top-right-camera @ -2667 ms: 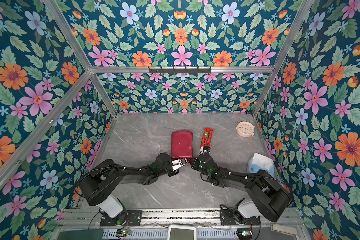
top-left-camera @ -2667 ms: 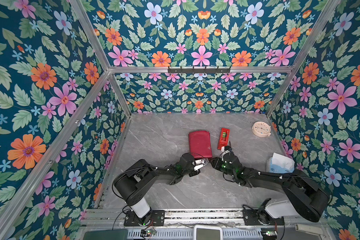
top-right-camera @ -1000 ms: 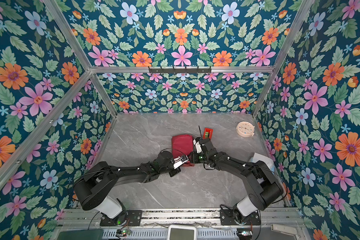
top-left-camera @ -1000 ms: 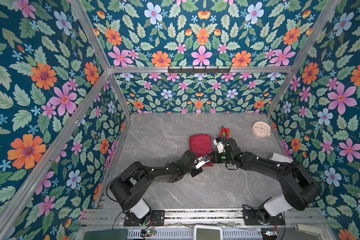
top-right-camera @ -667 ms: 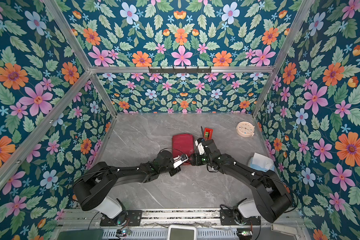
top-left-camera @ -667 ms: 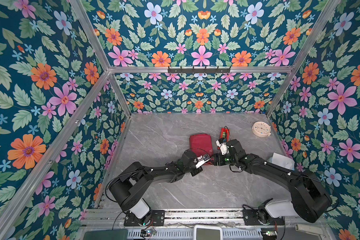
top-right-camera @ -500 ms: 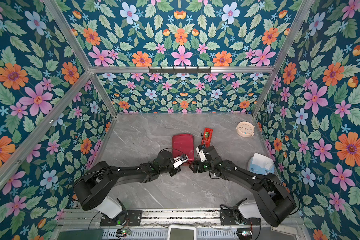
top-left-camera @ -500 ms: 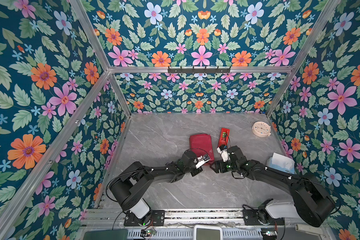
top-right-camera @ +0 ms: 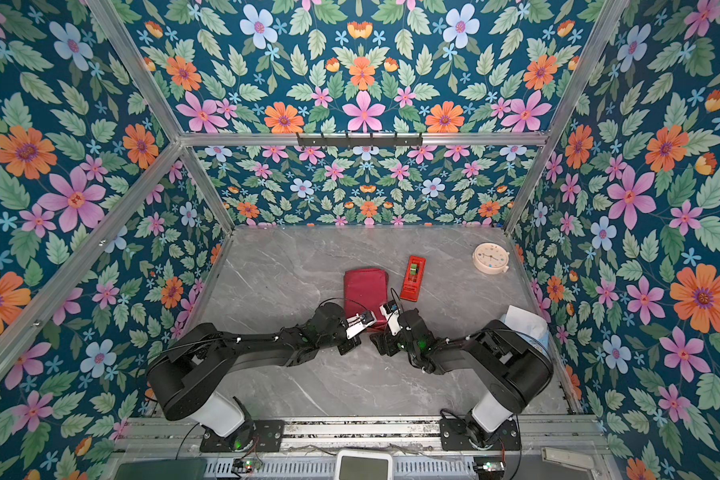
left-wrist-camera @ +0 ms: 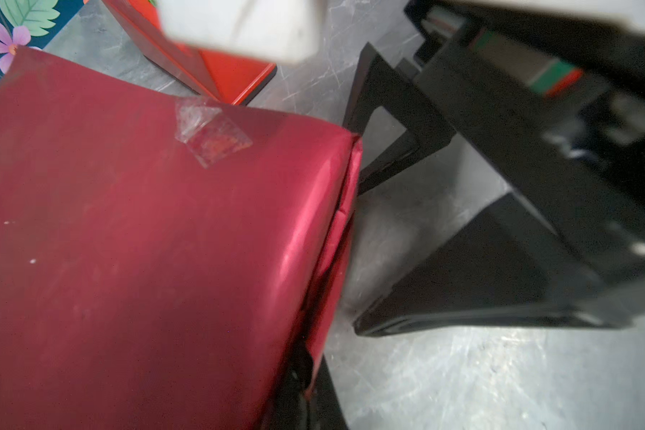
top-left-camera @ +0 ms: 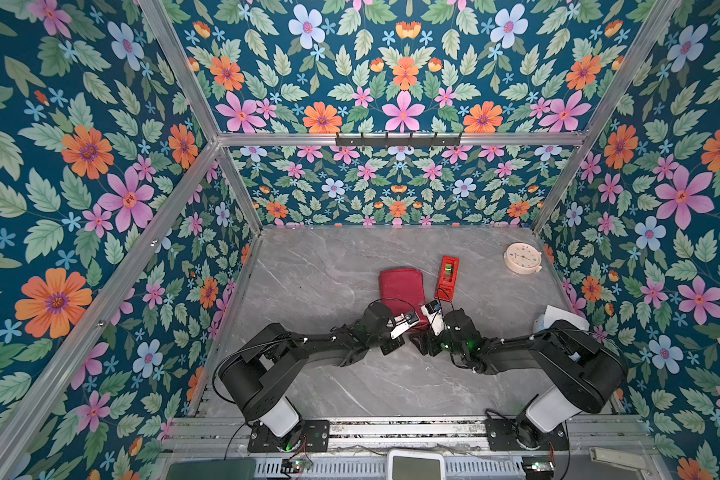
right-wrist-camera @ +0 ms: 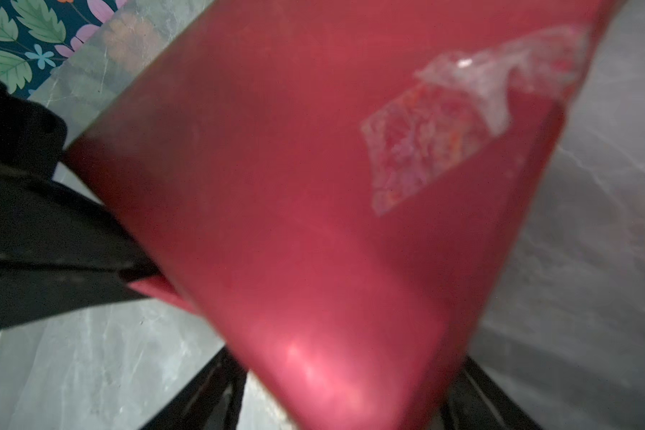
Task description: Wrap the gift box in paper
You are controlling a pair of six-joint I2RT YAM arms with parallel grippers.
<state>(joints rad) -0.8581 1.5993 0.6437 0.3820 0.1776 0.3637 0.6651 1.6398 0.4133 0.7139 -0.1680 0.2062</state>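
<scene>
While the paper [top-left-camera: 400, 286] hides the gift box in the middle of the surface [top-left-camera: 329, 266], long axis near edge to far, the shut left tool [left-wrist-camera: 298, 402] meets its near end (gripping a flap? can't tell) and the right tool [left-wrist-camera: 365, 245] gapes empty beside it.

**Inspector:** Surface condition?

**Assistant:** Maroon paper [right-wrist-camera: 276, 186] fills most of the frame. It is smooth, with a sheen at the corner nearest the lens. A crumpled strip of clear tape [right-wrist-camera: 444, 123] is stuck near one edge.

**Inspector:** Surroundings?

**Assistant:** Grey marble tabletop [right-wrist-camera: 592, 260], with floral wall [right-wrist-camera: 12, 44] beyond it. The right gripper [right-wrist-camera: 350, 372] has its jaws spread, one on each side of that corner. The left gripper [right-wrist-camera: 101, 279] meets a paper fold.
</scene>
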